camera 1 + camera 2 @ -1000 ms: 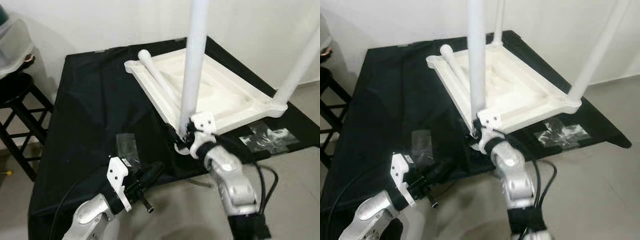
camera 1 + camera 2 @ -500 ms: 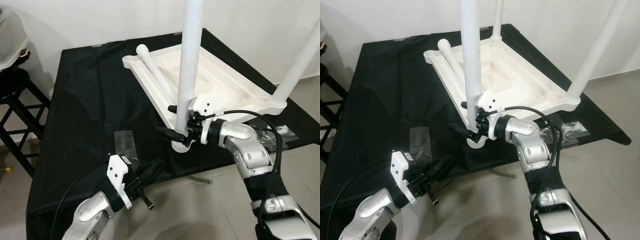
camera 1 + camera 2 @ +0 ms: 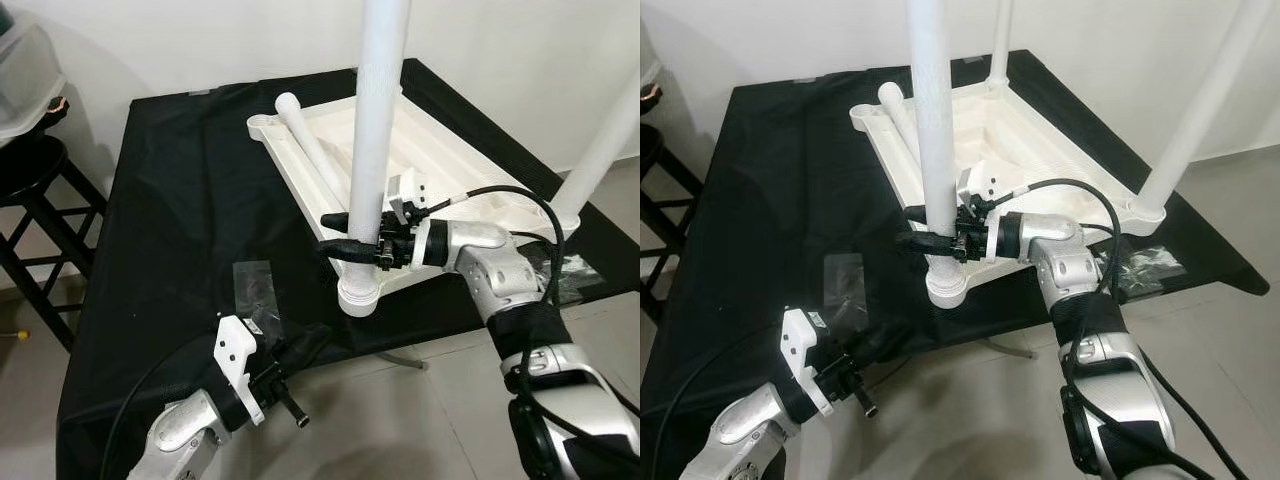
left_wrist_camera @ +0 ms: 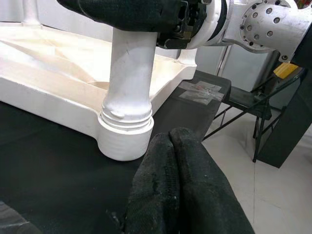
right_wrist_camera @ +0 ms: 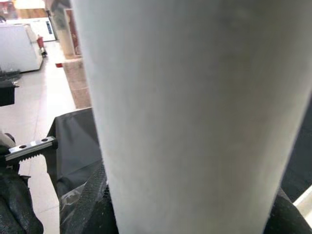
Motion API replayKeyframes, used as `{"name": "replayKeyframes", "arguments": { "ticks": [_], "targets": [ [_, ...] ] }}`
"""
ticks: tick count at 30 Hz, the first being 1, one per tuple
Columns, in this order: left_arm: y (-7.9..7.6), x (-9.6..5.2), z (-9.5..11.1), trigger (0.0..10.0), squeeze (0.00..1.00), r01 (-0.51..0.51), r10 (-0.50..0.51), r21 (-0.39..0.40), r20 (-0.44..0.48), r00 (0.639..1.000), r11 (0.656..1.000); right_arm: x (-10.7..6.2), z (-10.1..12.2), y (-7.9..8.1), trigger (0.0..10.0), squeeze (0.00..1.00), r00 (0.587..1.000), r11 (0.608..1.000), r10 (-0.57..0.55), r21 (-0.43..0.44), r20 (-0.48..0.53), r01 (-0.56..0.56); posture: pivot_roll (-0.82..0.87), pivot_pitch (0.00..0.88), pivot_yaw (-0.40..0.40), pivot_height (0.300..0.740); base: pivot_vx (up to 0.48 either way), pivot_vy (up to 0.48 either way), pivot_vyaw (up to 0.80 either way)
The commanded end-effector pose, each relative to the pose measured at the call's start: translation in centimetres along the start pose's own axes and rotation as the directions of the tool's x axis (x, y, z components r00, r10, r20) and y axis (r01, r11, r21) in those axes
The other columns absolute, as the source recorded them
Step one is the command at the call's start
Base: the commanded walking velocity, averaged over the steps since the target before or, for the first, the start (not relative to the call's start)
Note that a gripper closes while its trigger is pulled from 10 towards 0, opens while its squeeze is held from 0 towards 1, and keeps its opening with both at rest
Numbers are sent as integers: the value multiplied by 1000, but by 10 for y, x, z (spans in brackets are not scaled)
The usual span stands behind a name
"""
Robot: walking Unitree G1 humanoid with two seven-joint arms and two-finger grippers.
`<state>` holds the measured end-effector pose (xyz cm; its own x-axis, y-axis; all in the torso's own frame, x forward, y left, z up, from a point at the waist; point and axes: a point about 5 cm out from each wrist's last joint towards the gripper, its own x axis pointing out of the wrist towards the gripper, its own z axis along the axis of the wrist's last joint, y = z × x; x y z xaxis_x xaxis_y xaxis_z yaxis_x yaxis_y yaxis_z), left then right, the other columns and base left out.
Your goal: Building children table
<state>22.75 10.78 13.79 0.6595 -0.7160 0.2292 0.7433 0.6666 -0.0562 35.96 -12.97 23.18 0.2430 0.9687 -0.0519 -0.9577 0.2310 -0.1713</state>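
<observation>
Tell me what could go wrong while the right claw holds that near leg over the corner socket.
1. The right claw grips the near leg low down, above the corner socket; the long leg could tilt and cross-thread.
2. That socket sits at the edge of the black-covered table; pushing might slide the white tabletop off.
3. The loose leg lying on the tabletop could roll away.
4. The left claw, shut, braces nothing.
</observation>
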Motion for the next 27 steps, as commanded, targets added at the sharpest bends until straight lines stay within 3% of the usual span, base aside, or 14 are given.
{"name": "replayKeyframes", "arguments": {
  "ticks": [1,4,7,8,9,11,12,14,15,16,17,18,19,27],
  "targets": [
    [-1,-3,-3,10000,0,1,-1,0,-22,1000,1000,4,-5,3,0,0,999,999,40,21,-9,-40,-1,171,26,740,0,0,0],
    [-1,-3,-3,10000,0,2,-2,-1,-22,1000,1000,0,-6,3,0,0,1000,1000,21,10,-9,-20,-5,173,27,740,0,0,0],
    [-1,-3,-2,10000,0,3,-3,-3,-20,1000,1000,-13,-11,1,0,0,987,986,-160,-58,-31,158,-19,181,24,740,0,0,0],
    [-1,-3,-2,10000,0,3,-3,-3,-20,1000,1000,-13,-11,1,0,0,987,986,-160,-58,-31,158,-19,181,24,740,0,0,0],
    [0,-3,-2,10000,0,2,-3,-3,-19,1000,1000,-14,-16,4,0,0,963,963,-268,-53,-29,266,-24,184,18,740,0,0,0],
    [0,-3,-2,10000,0,2,-3,-3,-19,1000,1000,-14,-16,4,0,0,963,963,-268,-53,-29,266,-24,184,18,740,0,0,0],
    [0,-4,-1,10000,0,2,-2,-3,-19,1000,1000,-12,-25,6,0,0,858,857,-514,-21,-4,514,-28,186,20,740,0,0,0],
    [0,-4,-1,10000,0,2,-2,-3,-19,1000,1000,-12,-25,6,0,0,858,857,-514,-21,-4,514,-28,186,20,740,0,0,0],
    [3,-4,-1,10000,0,3,-3,-1,-20,1000,1000,-9,-57,34,0,0,724,727,-684,7,-90,687,-36,193,54,740,0,0,0],
    [3,-4,-1,10000,0,3,-3,-1,-20,1000,1000,-9,-57,34,0,0,724,727,-684,7,-90,687,-36,193,54,740,0,0,0],
    [5,-4,0,10000,0,5,-5,1,-21,1000,1000,-12,-77,57,0,0,600,605,-784,18,-159,796,-40,188,57,740,0,0,0],
    [5,-4,0,10000,0,5,-5,1,-21,1000,1000,-12,-77,57,0,0,600,605,-784,18,-159,796,-40,188,57,740,0,0,0],
    [7,-3,-1,10000,0,13,-13,-1,-26,1000,1000,-13,-83,67,0,0,536,547,-824,-11,-185,837,-37,176,61,740,0,0,0],
    [11,-3,0,10000,0,0,0,1,-29,1000,1000,-8,-81,67,0,0,548,562,-817,-36,-181,826,-10,175,57,740,0,0,0]
  ]
}}
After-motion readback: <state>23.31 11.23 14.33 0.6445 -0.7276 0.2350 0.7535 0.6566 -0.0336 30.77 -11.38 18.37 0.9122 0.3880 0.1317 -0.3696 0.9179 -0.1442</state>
